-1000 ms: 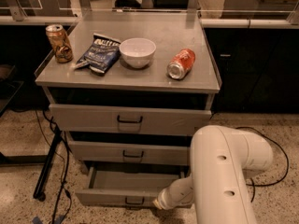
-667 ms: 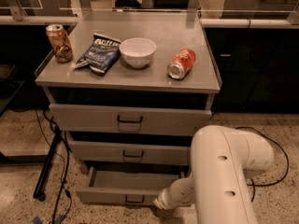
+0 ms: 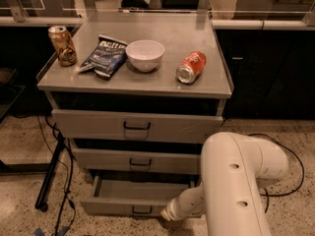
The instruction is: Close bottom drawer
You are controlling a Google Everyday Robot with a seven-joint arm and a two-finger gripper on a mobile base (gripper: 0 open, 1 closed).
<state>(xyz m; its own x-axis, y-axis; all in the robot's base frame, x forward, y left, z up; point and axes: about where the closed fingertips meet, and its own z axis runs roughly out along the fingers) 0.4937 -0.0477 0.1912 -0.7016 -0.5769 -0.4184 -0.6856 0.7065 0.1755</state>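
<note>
The bottom drawer (image 3: pixel 129 206) is the lowest of three grey cabinet drawers and stands pulled out, its plain grey tray (image 3: pixel 140 189) showing and a small black handle on its shallow front. My white arm reaches down at the right. The gripper (image 3: pixel 165 215) is at the arm's tip, against the right end of the drawer's front, near the floor.
On the cabinet top (image 3: pixel 206 85) lie an upright brown can (image 3: pixel 62 45), a blue chip bag (image 3: pixel 105 56), a white bowl (image 3: pixel 145 54) and a red can on its side (image 3: pixel 191 67). Middle drawer (image 3: pixel 135 161) and top drawer (image 3: pixel 135 126) sit above. Black stand leg and cables (image 3: pixel 54 173) at left.
</note>
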